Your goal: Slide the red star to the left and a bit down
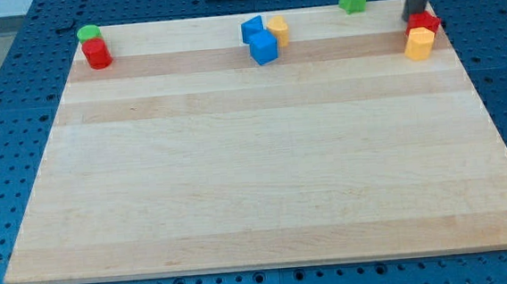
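Tip on the red star, top right corner
My tip (417,14) touches the red star (426,22) from above-left; yellow block (419,43) sits just below it on the counter (265,177); the rod is my right gripper.

The board (264,159) is pale wood, planks glued edge to edge, smooth with a soft satin sheen and visible grain. Under it sits a blue perforated base (16,78), looks like painted metal, matt. The red star (425,22) right below my tip (416,16) looks like smooth matt plastic, same for the yellow block (419,44) just beyond it. The rod is dark and dull.
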`<state>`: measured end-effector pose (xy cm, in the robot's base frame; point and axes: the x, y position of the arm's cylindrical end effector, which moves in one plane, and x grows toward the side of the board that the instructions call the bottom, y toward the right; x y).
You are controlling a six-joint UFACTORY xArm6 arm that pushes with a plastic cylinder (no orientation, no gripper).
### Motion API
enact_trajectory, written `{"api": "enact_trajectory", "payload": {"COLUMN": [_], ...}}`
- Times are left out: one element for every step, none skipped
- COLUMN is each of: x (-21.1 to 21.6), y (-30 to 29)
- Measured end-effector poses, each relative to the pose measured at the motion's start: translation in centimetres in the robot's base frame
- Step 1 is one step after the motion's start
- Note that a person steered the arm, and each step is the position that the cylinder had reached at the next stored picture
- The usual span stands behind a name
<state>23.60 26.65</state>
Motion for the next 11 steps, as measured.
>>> {"api": "enact_trajectory", "payload": {"x": [-3.3,-3.6,-1.5,0.3,2.2,3.8,4.4,4.3,3.8,3.8,3.3], "y": [1.5,4.7,6.9,6.9,6.8,5.7,4.2,2.3,0.8,-1.9,-5.0]}}
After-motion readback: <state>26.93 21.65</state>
